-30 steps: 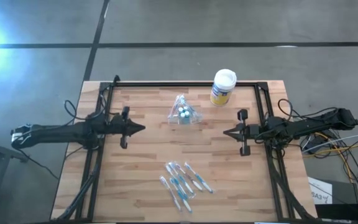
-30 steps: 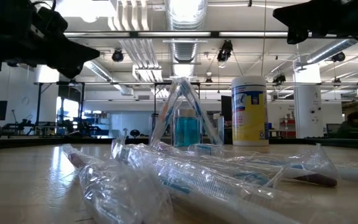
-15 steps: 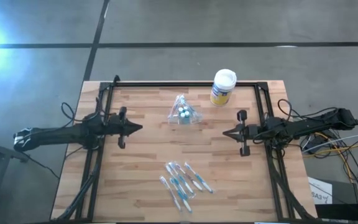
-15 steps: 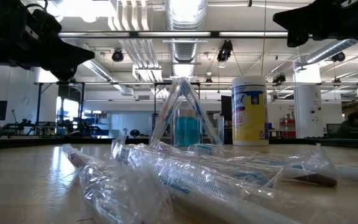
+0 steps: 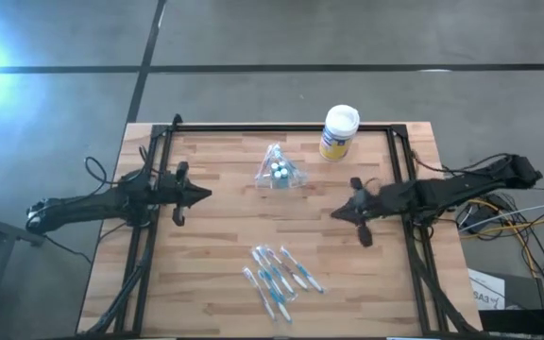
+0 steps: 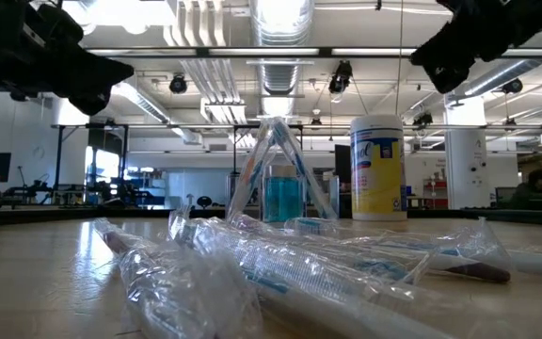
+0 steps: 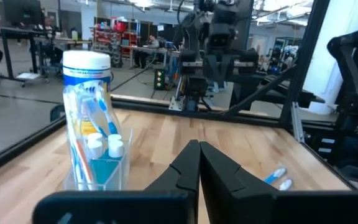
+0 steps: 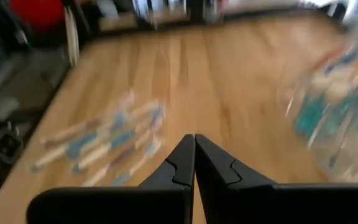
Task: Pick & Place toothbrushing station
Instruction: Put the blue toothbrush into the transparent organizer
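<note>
The see-through plastic cup point(image 5: 279, 171) stands upright on its base at the table's far middle, holding toothbrushes and white-capped tubes; it also shows in the left wrist view point(image 7: 98, 158) and the low view point(image 6: 280, 184). Several wrapped toothbrushes point(image 5: 280, 277) lie flat near the table's front edge. My left gripper point(image 5: 208, 195) is shut and empty above the table, left of the cup. My right gripper point(image 5: 333, 213) is shut and empty above the table, right of the cup; its wrist view shows the shut fingertips point(image 8: 194, 138).
A yellow canister with a white lid point(image 5: 339, 131) stands at the far edge, right of the cup. A black frame point(image 5: 281, 127) runs around the table's far and side edges. Bare wood lies between the cup and the wrapped toothbrushes.
My left gripper has drawn back a little toward the table's left edge. My right gripper has moved toward the table's left and near edges, toward the middle of the table, and has turned about so that it points slantwise. Both stay shut.
</note>
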Robot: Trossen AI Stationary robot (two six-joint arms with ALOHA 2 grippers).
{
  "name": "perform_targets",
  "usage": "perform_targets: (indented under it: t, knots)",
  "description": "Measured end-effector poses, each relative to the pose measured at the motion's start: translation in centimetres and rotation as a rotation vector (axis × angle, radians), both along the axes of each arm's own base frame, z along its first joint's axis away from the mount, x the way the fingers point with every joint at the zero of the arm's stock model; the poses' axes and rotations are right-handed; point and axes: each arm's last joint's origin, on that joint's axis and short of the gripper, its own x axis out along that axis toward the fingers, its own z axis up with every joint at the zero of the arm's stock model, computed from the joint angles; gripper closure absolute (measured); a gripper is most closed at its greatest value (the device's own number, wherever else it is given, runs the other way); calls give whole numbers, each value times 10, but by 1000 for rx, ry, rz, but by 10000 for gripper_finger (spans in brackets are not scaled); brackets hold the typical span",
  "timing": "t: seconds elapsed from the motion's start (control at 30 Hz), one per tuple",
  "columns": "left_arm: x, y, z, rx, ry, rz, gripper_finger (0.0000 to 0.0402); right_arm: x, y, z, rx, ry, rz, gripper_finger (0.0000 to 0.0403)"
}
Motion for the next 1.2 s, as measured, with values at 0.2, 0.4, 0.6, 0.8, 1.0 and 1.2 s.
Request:
perform_targets:
  t: [0.2,0.4,0.6,0.8,1.0,1.2]
  knots:
    - [0,0,-2,-76,3,5,395,42,35,-8,-26,254,-51,394]
    - [0,0,-2,-89,3,5,392,83,62,-24,4,353,-102,394]
    - [0,0,-4,-93,22,3,392,125,79,-41,58,439,-162,358]
    - [0,-1,-9,-105,73,-28,393,157,93,-57,55,652,-245,274]
    - [0,-1,-9,-106,75,-36,389,186,109,-73,65,737,-226,205]
    - [0,-1,-9,-102,75,-41,394,196,112,-86,74,788,-279,176]
